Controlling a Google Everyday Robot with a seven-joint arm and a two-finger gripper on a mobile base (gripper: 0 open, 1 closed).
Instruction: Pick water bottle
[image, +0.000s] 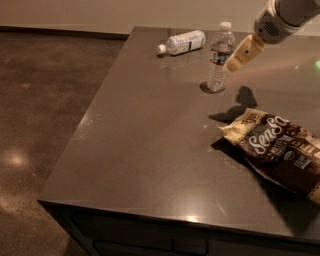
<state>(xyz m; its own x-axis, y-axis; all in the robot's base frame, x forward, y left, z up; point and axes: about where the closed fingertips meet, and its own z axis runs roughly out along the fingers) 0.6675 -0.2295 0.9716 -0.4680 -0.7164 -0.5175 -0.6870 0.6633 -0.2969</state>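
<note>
The water bottle (219, 57) stands upright on the dark table (150, 145), far centre-right. It is clear and ribbed, with a white cap and a narrow dark label band. My gripper (242, 54) comes in from the upper right on a grey-white arm. Its pale yellow tip hangs just right of the bottle's upper part, above the tabletop, close to it but not around it.
A second bottle (181, 42) with a white and pale blue label lies on its side at the table's far edge. A brown snack bag (277, 148) lies at the right. The table's left and front edges drop to a concrete floor (45, 100).
</note>
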